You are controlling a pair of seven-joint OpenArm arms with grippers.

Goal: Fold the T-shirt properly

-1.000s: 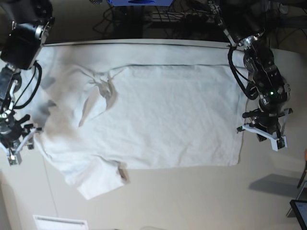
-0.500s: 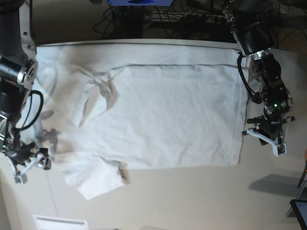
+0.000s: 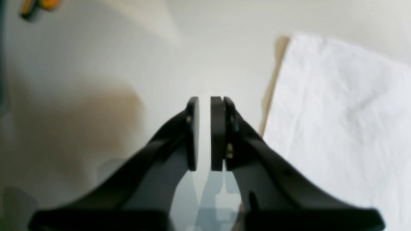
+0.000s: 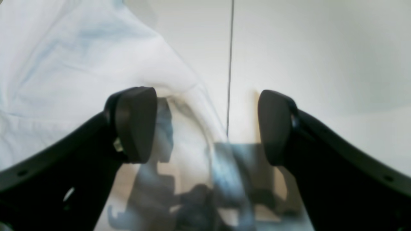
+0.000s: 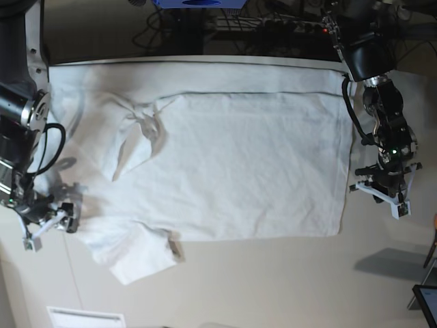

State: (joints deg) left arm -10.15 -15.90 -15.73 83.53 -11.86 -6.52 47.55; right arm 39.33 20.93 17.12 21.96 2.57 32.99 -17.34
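The white T-shirt lies spread and wrinkled on the table, with one sleeve bunched at the front left and a crumpled fold at the upper left. My right gripper is open at the shirt's left edge. In the right wrist view the right gripper has its jaws wide apart, and the shirt's edge lies between them. My left gripper hovers over bare table just right of the hem. In the left wrist view the left gripper is nearly closed and empty, with the shirt to its right.
The off-white table has a thin seam line. A white label lies at the front left. Cables run behind the back edge. Dark objects stand at the right edge. An orange item is nearby.
My right gripper has come down along the left side and then moved in to the shirt's left edge. My left gripper has shifted a little right, away from the hem.
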